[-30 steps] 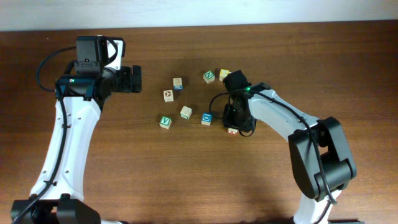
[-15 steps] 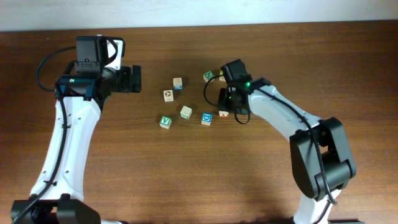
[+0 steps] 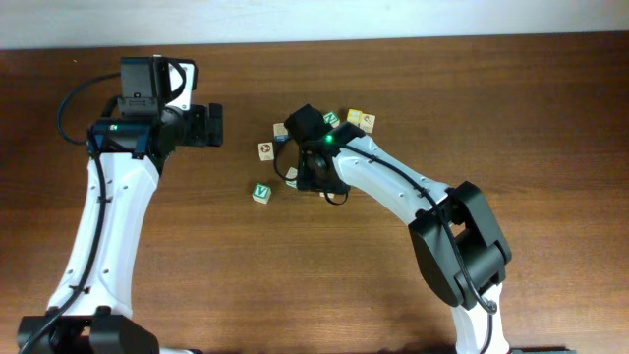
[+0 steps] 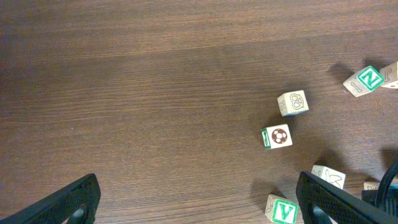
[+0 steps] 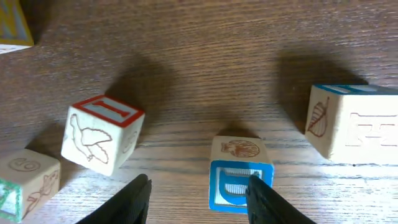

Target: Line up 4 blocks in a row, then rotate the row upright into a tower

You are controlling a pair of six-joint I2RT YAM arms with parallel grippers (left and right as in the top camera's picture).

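Observation:
The blue-faced block (image 5: 239, 175) stands on the table just in front of my right gripper (image 5: 198, 200). That gripper is open, its right finger (image 5: 264, 199) overlapping the block's right edge. The red-orange-faced block (image 5: 102, 134) sits free, up and to the left of it. In the overhead view the right gripper (image 3: 315, 175) hides only the blue-faced one. The green V block (image 3: 260, 193) lies to its left, and the green N block (image 3: 332, 119) behind it. My left gripper (image 4: 202, 202) hangs wide open over bare table, with the V block (image 4: 283, 210) by its right finger.
A cube with a brown round mark (image 3: 265, 150) and a pale cube (image 3: 280, 130) lie behind the V block. A yellow-faced cube (image 3: 354, 117) and another cube (image 3: 367, 122) sit beside the N block. A large blue-edged cube (image 5: 354, 124) is close on the right gripper's right.
My right arm carried the large blue-edged cube up and left, let it go, then swung further left over the blue block with its jaws widening. The left arm has not moved.

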